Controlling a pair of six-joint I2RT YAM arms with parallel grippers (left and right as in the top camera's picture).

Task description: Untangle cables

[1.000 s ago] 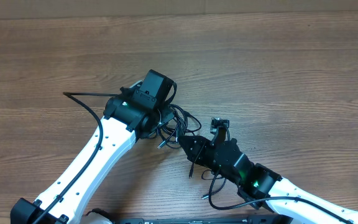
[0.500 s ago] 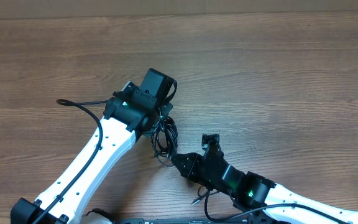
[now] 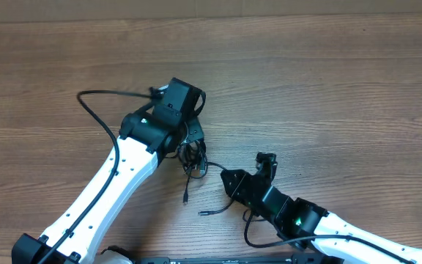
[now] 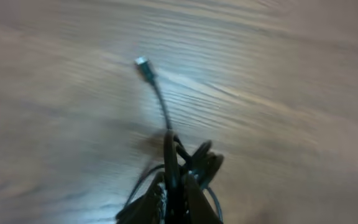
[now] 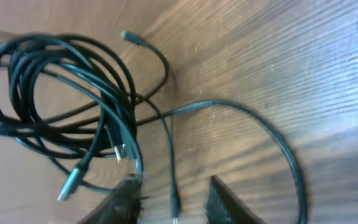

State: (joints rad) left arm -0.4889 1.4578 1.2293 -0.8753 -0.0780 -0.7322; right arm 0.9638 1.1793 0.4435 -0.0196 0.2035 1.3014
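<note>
Overhead view: thin black cables with metallic plug tips (image 3: 193,155) hang tangled above the brown wood-grain bench (image 3: 328,73), bunched at the left pincer (image 3: 189,147), which is clenched on the bundle. Nearby, the right pincer (image 3: 227,177) stands parted and released; the right wrist view shows one cord running between its fingers.
</note>
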